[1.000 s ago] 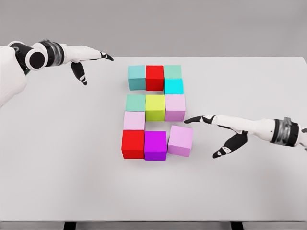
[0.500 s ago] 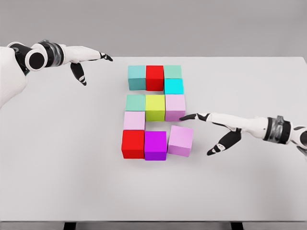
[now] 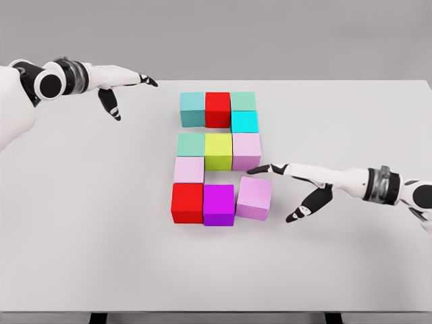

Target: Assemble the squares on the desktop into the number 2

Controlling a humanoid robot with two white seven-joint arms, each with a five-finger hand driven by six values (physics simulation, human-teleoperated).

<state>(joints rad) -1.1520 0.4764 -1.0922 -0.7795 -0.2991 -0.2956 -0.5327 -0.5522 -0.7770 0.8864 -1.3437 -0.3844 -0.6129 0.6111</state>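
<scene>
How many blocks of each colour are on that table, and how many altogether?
Teal cubes: 3
Red cubes: 2
Cyan cube: 1
Yellow-green cube: 1
Pale pink cubes: 3
Purple cube: 1
Total: 11

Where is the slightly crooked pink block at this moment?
In the head view the pink block sits at the bottom right of the figure, right of the purple block and tilted, with the right hand open just to its right.
</scene>
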